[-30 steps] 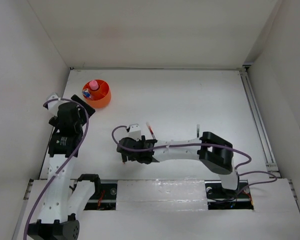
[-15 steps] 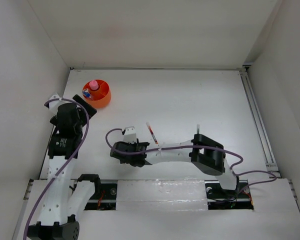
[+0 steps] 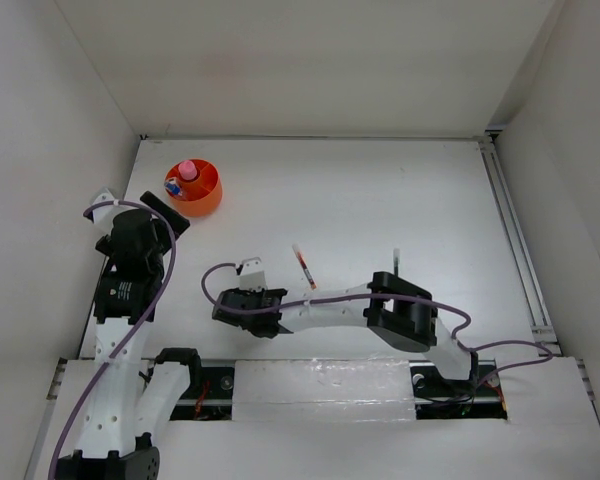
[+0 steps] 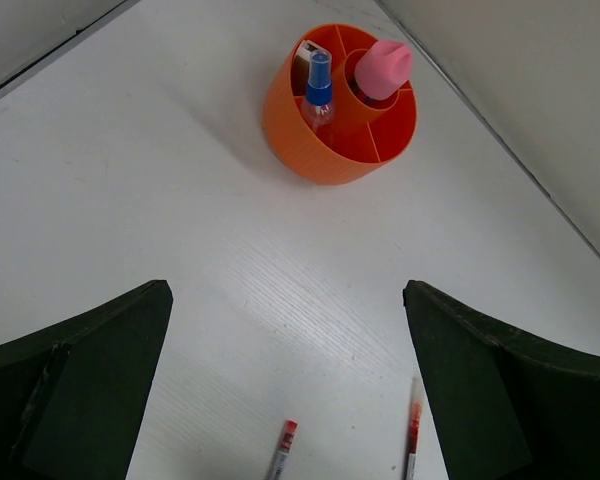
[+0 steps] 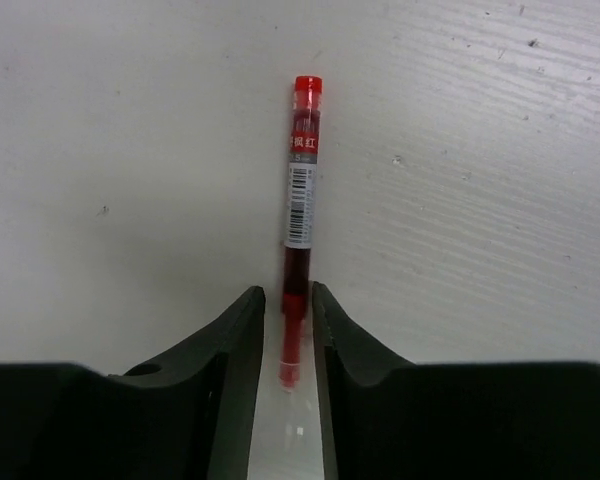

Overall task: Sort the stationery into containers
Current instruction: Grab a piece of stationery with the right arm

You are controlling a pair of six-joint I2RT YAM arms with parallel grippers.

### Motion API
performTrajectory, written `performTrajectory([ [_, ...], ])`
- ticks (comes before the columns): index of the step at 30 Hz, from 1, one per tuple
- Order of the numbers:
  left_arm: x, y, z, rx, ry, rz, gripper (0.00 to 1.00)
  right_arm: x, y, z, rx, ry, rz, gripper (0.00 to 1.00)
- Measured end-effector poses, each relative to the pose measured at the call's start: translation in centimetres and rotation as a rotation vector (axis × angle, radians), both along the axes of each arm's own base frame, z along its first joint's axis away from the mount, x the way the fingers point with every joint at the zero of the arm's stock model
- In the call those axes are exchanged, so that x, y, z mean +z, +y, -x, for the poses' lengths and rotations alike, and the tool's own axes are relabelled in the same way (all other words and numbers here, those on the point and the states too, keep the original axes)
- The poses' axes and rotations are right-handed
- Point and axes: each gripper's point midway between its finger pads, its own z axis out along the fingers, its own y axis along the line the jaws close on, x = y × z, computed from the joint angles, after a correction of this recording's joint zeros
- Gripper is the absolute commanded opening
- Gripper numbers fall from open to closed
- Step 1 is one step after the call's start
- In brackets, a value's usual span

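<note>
A red-white pen lies flat on the table, its lower end between the fingers of my right gripper. The jaws have narrowed round it, with a slim gap showing on the left side. From above, the right gripper hides that pen. A second red-white pen lies just right of it, and a dark pen further right. The orange cup at the back left holds a pink tube and a blue-capped bottle. My left gripper hangs open near the cup, holding nothing.
White walls close in the table on three sides. A metal rail runs along the right edge. Two red-white pen tips show at the bottom of the left wrist view.
My right gripper has slid left and toward the near edge, and its jaws have narrowed from wide to close around the pen. The left arm has barely moved.
</note>
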Motion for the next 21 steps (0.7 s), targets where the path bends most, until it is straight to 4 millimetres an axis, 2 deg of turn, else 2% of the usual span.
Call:
performTrajectory([
  [2, 0.0, 0.1, 0.0, 0.004, 0.001, -0.002, 1.0, -0.1, 0.0, -0.1, -0.001, -0.004, 0.011, 0.2],
  [5, -0.1, 0.2, 0.1, 0.012, 0.004, -0.005, 1.0, -0.2, 0.0, -0.2, -0.004, -0.009, 0.015, 0.18],
  [8, -0.1, 0.3, 0.2, 0.017, 0.007, -0.008, 1.0, -0.2, 0.0, -0.1, -0.006, -0.009, 0.014, 0.1],
  [9, -0.1, 0.4, 0.2, 0.019, 0.007, -0.008, 1.0, -0.2, 0.0, -0.1, -0.005, -0.009, 0.015, 0.0],
  [15, -0.1, 0.3, 0.2, 0.015, 0.008, -0.007, 1.0, -0.4, -0.4, 0.2, -0.008, -0.024, -0.003, 0.0],
  [18, -0.1, -0.9, -0.2, -0.062, 0.002, 0.006, 1.0, -0.3, -2.1, 0.2, -0.007, -0.021, -0.028, 0.0],
  [20, -0.1, -2.3, -0.9, -0.145, -0.011, 0.021, 1.0, -0.2, -4.6, 0.1, 0.002, 0.003, -0.029, 0.0],
  [21, -0.5, -3.7, -1.3, -0.217, -0.012, 0.044, 1.0, -0.1, -6.4, -0.4, 0.006, 0.014, -0.02, 0.0],
])
